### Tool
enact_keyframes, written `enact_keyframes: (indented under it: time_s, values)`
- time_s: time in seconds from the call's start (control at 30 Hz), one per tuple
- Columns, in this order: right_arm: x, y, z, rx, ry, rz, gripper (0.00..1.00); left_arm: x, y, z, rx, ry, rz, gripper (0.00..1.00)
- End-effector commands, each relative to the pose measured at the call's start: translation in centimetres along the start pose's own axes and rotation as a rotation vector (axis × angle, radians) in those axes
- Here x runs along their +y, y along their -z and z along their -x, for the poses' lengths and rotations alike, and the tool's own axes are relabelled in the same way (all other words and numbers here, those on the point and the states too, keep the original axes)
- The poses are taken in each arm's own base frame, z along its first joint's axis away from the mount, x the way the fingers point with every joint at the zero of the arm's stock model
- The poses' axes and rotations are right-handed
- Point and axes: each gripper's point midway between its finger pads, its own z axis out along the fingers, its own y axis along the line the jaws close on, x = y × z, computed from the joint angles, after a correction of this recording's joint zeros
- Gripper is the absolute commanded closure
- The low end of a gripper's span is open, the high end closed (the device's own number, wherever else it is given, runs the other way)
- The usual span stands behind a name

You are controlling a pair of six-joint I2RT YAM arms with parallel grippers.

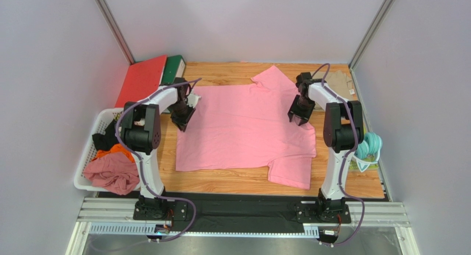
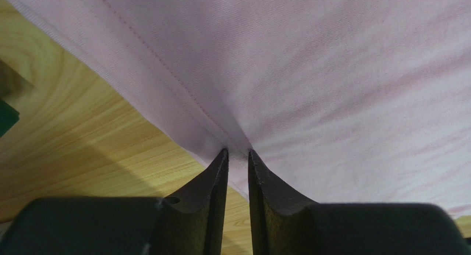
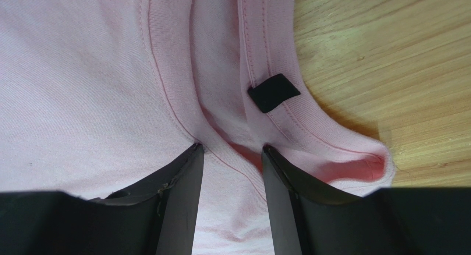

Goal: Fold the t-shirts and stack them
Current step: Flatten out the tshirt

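Left gripper (image 2: 237, 152): my jaws pinch the hem (image 2: 166, 95) of the pink shirt (image 1: 243, 128).
Right gripper (image 3: 232, 148): astride the collar (image 3: 318, 128), jaws apart, not clamped.
Risk: thin pinch slips, fold skews.

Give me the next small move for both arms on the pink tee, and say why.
Probably close the right gripper on the collar, then lift both grippers together a little. The left gripper pinches the hem of the pink t-shirt, the right gripper stands open over its collar beside the dark neck label, and the shirt lies flat on the table. A level lift should let both sides hang for a lengthwise fold.
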Motion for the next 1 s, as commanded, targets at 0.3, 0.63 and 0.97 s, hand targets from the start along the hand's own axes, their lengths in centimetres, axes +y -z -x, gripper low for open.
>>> enact_keyframes:
  time_s: [0.3,0.63,0.97]
  values:
    - [1.7,1.4,0.3,0.015,0.02,0.094,0.45,0.9,3.3,2.5,-0.119,-0.01,0.036,0.73]
    - [3.7,5.5,0.0,-0.021,0.041,0.172,0.41,5.5,4.1,2.0,-0.117,0.061,0.084,0.73]
    - [4.2,11.1,-1.2,-0.103,0.076,0.241,0.39,-0.2,7.1,2.7,-0.191,0.032,-0.055,0.73]
